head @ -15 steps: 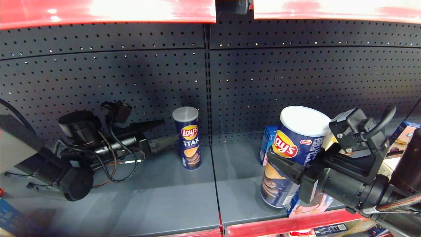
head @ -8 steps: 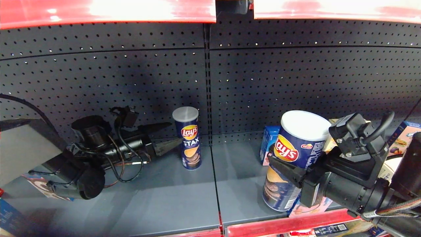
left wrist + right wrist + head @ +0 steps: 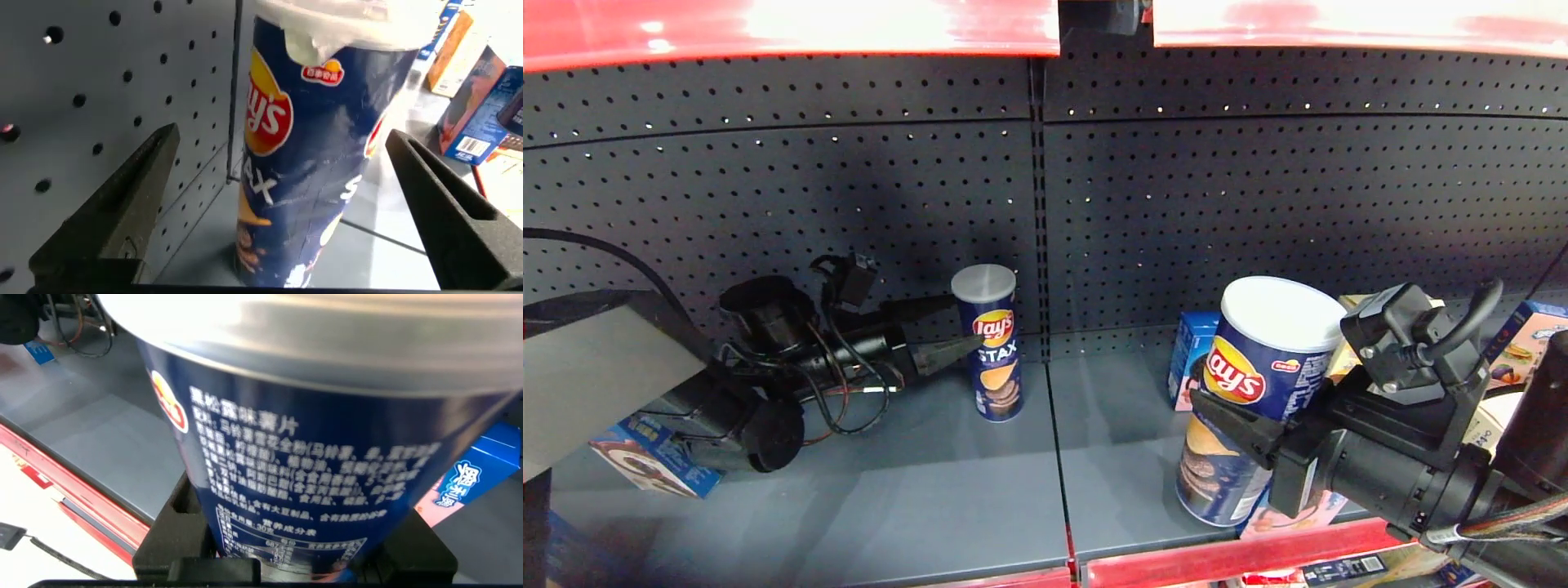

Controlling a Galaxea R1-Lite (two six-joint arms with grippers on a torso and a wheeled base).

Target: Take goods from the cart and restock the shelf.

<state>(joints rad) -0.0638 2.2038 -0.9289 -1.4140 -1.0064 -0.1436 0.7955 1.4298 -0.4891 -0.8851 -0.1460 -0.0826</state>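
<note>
On the shelf point(image 3: 931, 490), the left gripper point(image 3: 965, 322) sat open around 1 standing can point(image 3: 994, 363); the right gripper point(image 3: 1243, 426) clamped a 2nd can point(image 3: 1262, 367).

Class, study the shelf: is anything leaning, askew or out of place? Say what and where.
The right can, clamped in the right gripper, leans at the shelf's front edge; the left can stands upright.

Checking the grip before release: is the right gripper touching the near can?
Touching. In the head view a finger of the right gripper lies across the can's side; the right wrist view shows the can seated in the gripper.
</note>
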